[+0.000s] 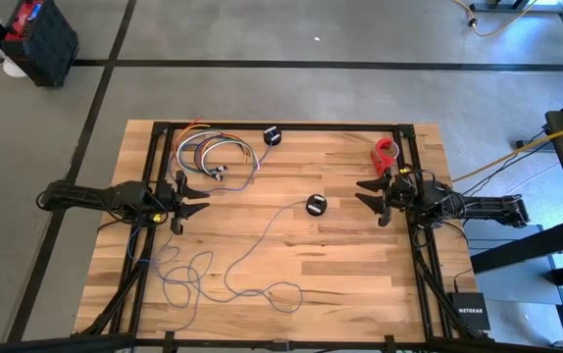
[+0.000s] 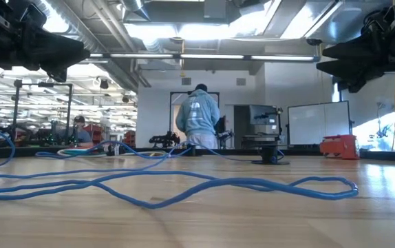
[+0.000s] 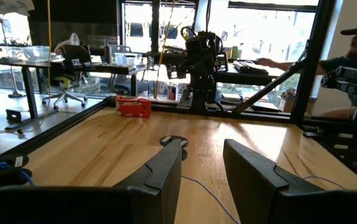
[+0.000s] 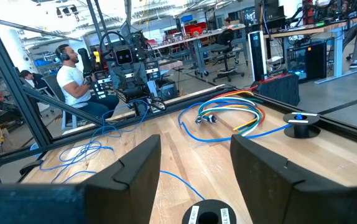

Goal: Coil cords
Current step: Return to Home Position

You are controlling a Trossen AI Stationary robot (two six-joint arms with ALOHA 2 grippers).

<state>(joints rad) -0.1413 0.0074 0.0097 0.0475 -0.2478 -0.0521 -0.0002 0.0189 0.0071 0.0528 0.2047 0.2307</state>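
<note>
A thin bluish-purple cord (image 1: 228, 279) lies in loose loops on the near left of the wooden table and runs to a small black round puck (image 1: 316, 205) near the middle. The puck also shows in the right wrist view (image 4: 207, 214) and the left wrist view (image 3: 173, 141). A second puck (image 1: 272, 135) with a blue cord lies at the far edge beside a coil of coloured cords (image 1: 213, 152). My left gripper (image 1: 198, 201) is open above the table's left side. My right gripper (image 1: 365, 193) is open above the right side, near the first puck.
A red tape roll (image 1: 387, 150) lies at the far right, just behind my right gripper. A black frame (image 1: 281, 126) runs along the table's far edge and sides. People show in the room beyond the table (image 2: 199, 116).
</note>
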